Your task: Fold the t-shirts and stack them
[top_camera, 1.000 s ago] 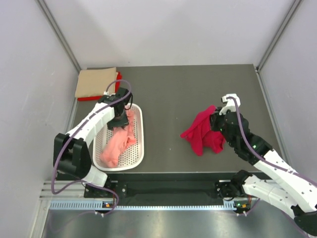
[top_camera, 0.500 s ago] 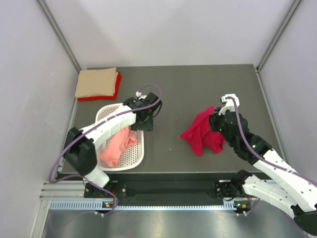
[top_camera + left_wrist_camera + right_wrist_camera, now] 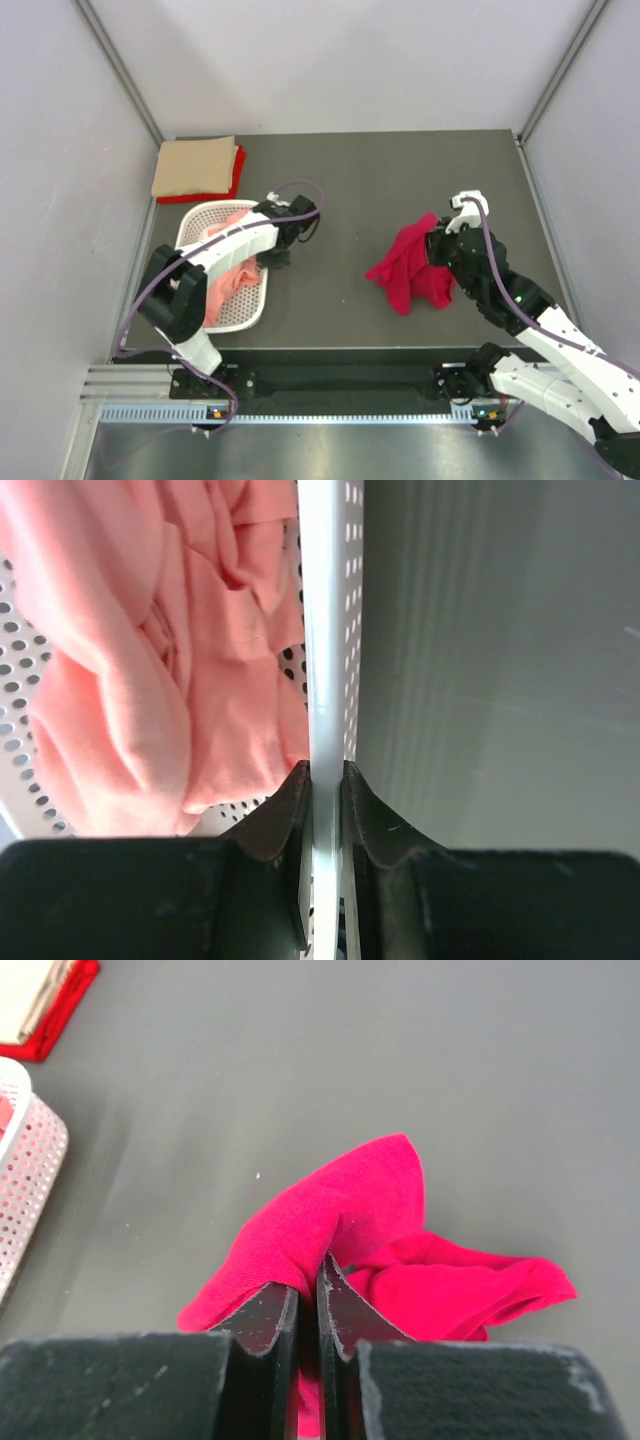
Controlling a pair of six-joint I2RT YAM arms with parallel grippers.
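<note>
Here, about midway between the table's near and far edges, the left gripper [image 3: 325, 780] is pressed together on the right rim of the white basket [image 3: 322, 620], one finger on each side of the wall. The basket looks tipped up on that side. A salmon shirt [image 3: 150, 670] lies bunched inside it, just left of the fingers, not in them.

Across the table [image 3: 380, 170], the right gripper [image 3: 308, 1295] pinches a fold of the crimson shirt [image 3: 345, 1205]. That shirt is a crumpled heap. Its bulk lies ahead of the fingers and spreads left toward the table's middle, with its long axis running roughly side to side. The right arm is on it, and the left arm is well apart from it, so spreading it flat probably needs the left gripper to let go of the basket and reach over.

In the far left corner, a folded tan shirt [image 3: 193, 165] rests on a folded red shirt [image 3: 238, 160], nearer the left arm.

The count is four shirts, one basket and two grippers.
</note>
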